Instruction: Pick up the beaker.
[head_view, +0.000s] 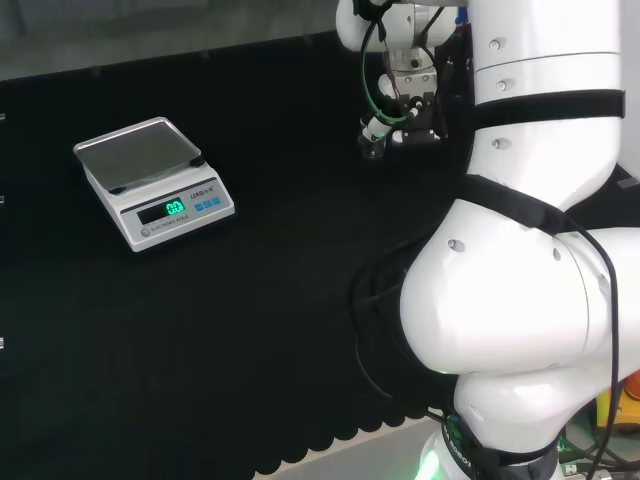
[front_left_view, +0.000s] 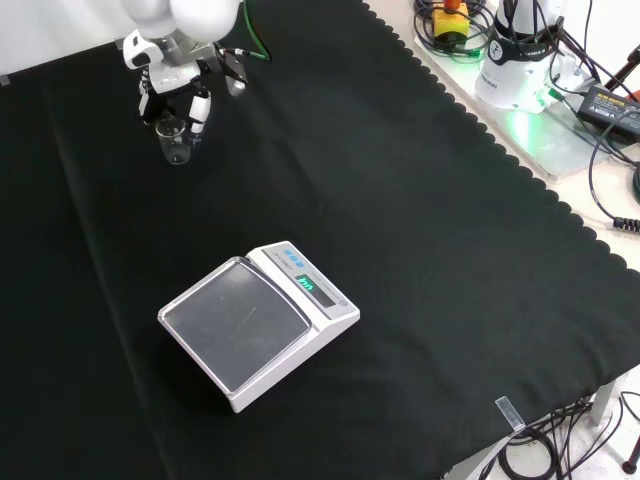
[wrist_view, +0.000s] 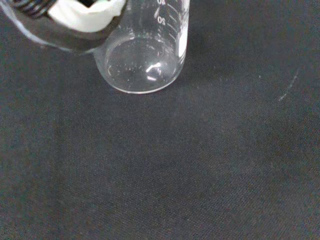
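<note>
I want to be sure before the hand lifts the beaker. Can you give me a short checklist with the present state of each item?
1. Beaker stands upright on the cloth: ok.
2. Hand is right at the beaker: ok.
3. Fingers closed around the beaker: cannot tell.
4. Beaker empty: looks ok in the wrist view, no liquid seen.
5. Scale stands well apart from the beaker: ok.
6. Cloth around the beaker free of other things: ok.

1. The beaker (wrist_view: 145, 55) is clear, glossy glass or plastic with white printed marks.
2. The cloth (front_left_view: 420, 220) is matt black, finely woven.
3. The scale (front_left_view: 262, 322) has a dull metal pan and smooth white plastic body.
4. The hand (front_left_view: 172, 88) looks like glossy white and black plastic.
</note>
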